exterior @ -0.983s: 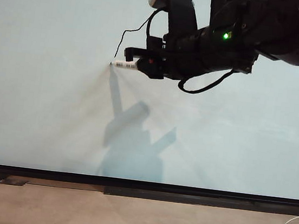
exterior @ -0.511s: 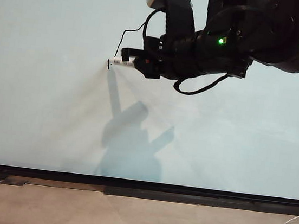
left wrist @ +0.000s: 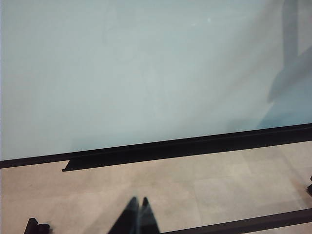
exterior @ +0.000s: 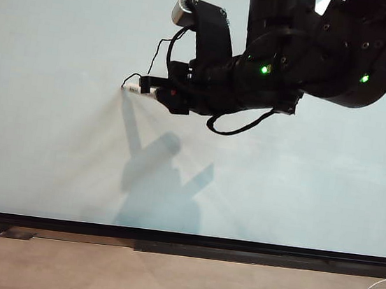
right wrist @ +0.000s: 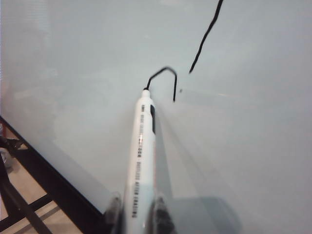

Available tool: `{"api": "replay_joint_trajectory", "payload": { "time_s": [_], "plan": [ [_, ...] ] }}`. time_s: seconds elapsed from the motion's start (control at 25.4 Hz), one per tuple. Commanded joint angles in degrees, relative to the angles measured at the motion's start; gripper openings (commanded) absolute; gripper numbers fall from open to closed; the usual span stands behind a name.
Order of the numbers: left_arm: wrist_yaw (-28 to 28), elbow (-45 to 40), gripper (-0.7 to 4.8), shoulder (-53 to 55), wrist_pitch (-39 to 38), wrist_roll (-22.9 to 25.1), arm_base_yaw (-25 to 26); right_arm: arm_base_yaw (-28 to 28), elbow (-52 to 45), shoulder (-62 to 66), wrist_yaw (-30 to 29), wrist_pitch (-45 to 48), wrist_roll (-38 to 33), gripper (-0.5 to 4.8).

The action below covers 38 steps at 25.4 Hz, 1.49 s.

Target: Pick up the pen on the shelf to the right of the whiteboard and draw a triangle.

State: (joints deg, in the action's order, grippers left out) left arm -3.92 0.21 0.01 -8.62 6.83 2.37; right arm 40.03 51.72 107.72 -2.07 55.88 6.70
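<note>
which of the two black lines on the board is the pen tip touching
The short hooked line ends at the pen tip, held in the right tool. The long straight stroke sits apart.

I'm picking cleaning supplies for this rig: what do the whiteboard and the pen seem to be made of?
The whiteboard looks like a glossy coated or glass-like panel: it shows soft reflections and shadows. Its thin black frame could be metal or plastic. The pen, shut in the right gripper, appears smooth white plastic with printed dark marks.

right hand (exterior: 158,92) dragged pen (exterior: 135,89) leftward, seemingly lower.
</note>
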Motion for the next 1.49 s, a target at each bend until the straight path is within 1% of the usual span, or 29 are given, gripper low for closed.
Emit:
{"api": "replay_joint_trajectory", "payload": {
  "time_s": [0.04, 0.24, 0.35, 0.47, 0.98, 1.49],
  "plan": [
    [-0.2, 0.2, -0.05, 0.0, 0.5, 0.0, 0.0, -0.2, 0.3, 0.7, 1.9, 0.1, -0.9, -0.09],
    [-0.2, 0.2, -0.05, 0.0, 0.5, 0.0, 0.0, -0.1, 0.3, 1.9, 1.7, 0.2, -1.2, -0.08],
    [-0.2, 0.2, -0.05, 0.0, 0.5, 0.0, 0.0, -0.1, 0.7, 2.7, 0.4, 0.2, -1.5, -0.08],
    [-0.2, 0.2, -0.05, 0.0, 0.5, 0.0, 0.0, -0.1, 0.8, 3.8, 0.4, 1.6, -2.2, -0.09],
    [-0.2, 0.2, -0.05, 0.0, 0.5, 0.0, 0.0, 0.5, 6.4, 10.3, -1.4, 1.3, -3.7, -0.09],
    [-0.2, 0.2, -0.05, 0.0, 0.5, 0.0, 0.0, 0.5, 7.0, 11.9, -1.9, 1.2, -3.7, -0.09]
  ]
}}
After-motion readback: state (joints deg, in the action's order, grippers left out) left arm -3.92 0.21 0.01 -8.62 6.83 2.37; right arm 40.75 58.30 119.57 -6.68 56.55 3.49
